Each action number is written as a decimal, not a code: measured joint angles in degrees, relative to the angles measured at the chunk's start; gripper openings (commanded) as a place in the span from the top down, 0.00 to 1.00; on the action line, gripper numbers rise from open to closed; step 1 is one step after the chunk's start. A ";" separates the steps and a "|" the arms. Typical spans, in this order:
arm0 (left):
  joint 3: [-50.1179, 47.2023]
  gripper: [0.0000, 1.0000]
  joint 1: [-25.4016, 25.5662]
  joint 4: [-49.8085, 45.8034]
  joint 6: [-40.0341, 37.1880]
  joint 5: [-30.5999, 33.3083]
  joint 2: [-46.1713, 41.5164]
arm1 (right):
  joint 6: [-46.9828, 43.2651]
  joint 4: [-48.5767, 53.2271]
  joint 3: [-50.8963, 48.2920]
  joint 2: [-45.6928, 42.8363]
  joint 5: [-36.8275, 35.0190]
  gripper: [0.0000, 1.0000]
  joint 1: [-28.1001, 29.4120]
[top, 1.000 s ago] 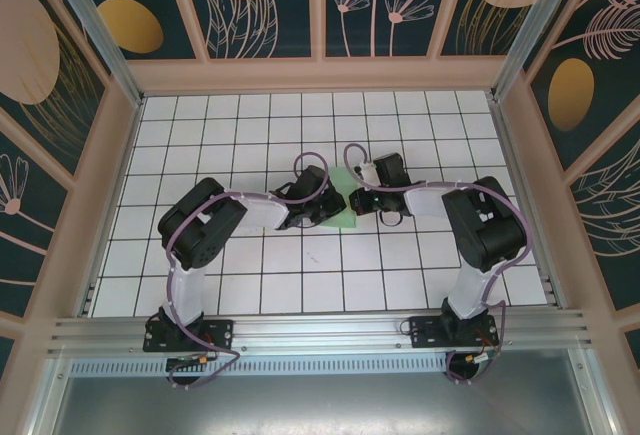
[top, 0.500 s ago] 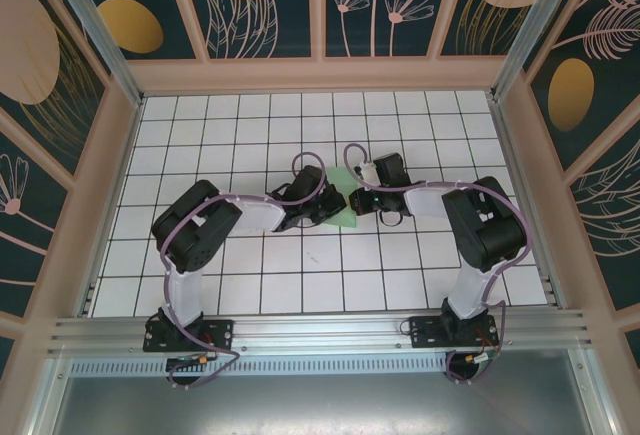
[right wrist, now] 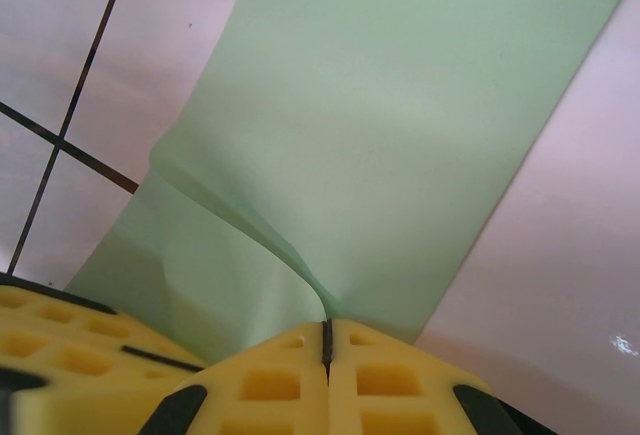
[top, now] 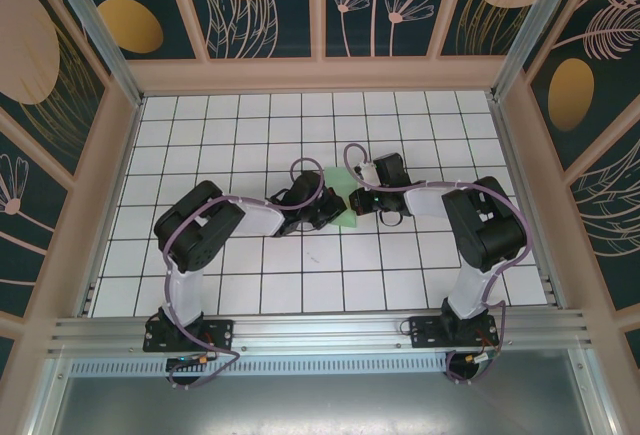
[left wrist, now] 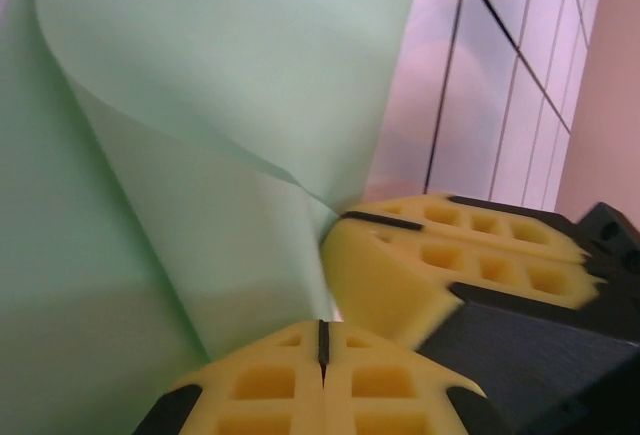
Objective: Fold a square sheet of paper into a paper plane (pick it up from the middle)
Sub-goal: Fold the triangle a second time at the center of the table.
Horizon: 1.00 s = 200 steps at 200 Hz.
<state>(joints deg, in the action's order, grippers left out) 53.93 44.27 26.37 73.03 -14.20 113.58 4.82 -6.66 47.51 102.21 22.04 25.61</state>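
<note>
No readable text, labels, brands, numbers or signs anywhere. Square sheet of paper (right wrist: pixel 400 105) plain pale green, unmarked. Table tiles (top: pixel 250 125): black grid lines only. Wall panels (top: pixel 260 0): leaf and flower motifs, no lettering.

The right gripper (right wrist: pixel 325 333) pinches the creased square sheet of paper (right wrist: pixel 400 135).

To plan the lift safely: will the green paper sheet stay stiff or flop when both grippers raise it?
Probably floppy: the square sheet of paper curls into a soft wave where the left gripper pinches it. Likely thin and light: it puckers at the shut right gripper, so a hard pull might wrinkle or tear it.
</note>
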 measured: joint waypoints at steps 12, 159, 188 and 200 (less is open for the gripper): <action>0.00 1.00 0.00 -0.02 0.15 0.02 0.63 | 0.00 0.00 0.00 0.00 0.00 1.00 0.00; -0.79 0.99 0.17 1.31 0.17 0.98 0.90 | 4.35 3.41 3.43 -2.89 4.55 0.81 -3.93; -1.68 0.98 0.22 3.04 0.61 1.36 0.81 | 6.32 5.01 3.15 -5.62 6.82 0.86 -4.31; -2.05 0.98 0.22 3.74 0.87 1.38 0.81 | 7.56 5.22 2.27 -7.37 9.07 0.91 -4.28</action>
<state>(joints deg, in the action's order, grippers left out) 51.88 44.49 30.11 73.91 -12.82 114.39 12.38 -1.43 49.78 94.85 31.11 21.32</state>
